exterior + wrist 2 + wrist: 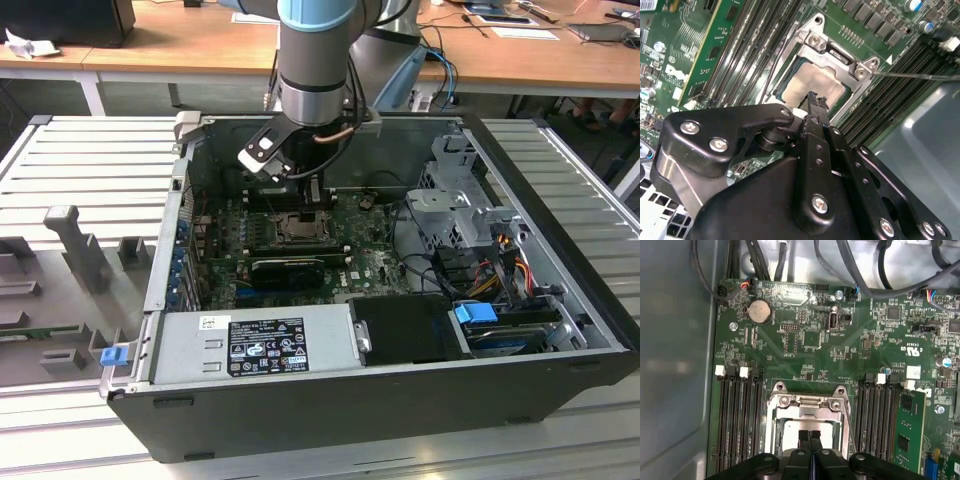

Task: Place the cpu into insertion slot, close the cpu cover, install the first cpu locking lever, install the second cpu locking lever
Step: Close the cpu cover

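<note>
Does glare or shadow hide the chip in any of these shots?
Second wrist view: the cpu catches bright light and its face looks washed pale. First wrist view: the light is even, but the gripper covers part of the cpu. Exterior view: the insertion slot sits dim below the arm.

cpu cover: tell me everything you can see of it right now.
The cpu cover is a thin, square frame of shiny silver metal with a large square cut-out. In the first wrist view it looks lowered flat, and the pale face of the cpu shows through the cut-out. Screws sit at one end. Dark memory slots flank it on the green board. The claw, shut, hangs over the cut-out; whether it touches anything cannot be told.
</note>
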Available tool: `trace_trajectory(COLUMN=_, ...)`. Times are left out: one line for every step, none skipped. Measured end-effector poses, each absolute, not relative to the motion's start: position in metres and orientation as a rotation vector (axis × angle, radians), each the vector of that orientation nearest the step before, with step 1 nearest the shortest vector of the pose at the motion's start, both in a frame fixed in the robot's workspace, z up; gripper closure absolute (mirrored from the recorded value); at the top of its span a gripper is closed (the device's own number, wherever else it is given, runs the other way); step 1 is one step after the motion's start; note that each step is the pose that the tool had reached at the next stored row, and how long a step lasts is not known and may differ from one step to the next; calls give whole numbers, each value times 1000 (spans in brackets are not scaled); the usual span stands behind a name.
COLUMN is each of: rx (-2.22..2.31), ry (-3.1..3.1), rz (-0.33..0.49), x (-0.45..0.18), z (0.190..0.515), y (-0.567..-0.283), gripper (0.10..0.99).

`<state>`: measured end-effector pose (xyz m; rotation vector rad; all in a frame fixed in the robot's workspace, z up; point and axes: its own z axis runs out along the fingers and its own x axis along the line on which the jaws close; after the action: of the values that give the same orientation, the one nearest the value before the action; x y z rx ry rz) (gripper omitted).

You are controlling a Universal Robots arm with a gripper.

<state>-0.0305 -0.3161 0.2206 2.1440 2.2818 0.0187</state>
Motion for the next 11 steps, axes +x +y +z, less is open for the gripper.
trace_trajectory(rx=2144, ry=2282, rz=19, x=-31, z=221, y=-316, gripper=980)
trace_trajectory(rx=2144, ry=2282, rz=19, x=-33, z=221, y=-316, gripper=980)
trace_trajectory(rx=2144, ry=2282, rz=19, x=-34, z=221, y=-316, gripper=980)
trace_trajectory(rx=2144, ry=2282, rz=19, x=-34, z=221, y=-316, gripper=980)
trace_trajectory(rx=2144, ry=2282, rz=19, x=-34, z=221, y=-316, gripper=980)
trace_trajectory(rx=2144, ry=2283, rz=19, x=-35, z=221, y=-316, gripper=980)
trace_trajectory(rx=2144, ry=2282, rz=19, x=-35, z=221, y=-316, gripper=980)
trace_trajectory(rx=2144, ry=2282, rz=19, x=-35, z=221, y=-316, gripper=980)
trace_trajectory(rx=2144, ry=2282, rz=19, x=-35, z=221, y=-316, gripper=980)
trace_trajectory(rx=2144, ry=2282, rz=19, x=-36, z=221, y=-316, gripper=980)
trace_trajectory(rx=2143, ry=2282, rz=19, x=-36, z=221, y=-316, gripper=980)
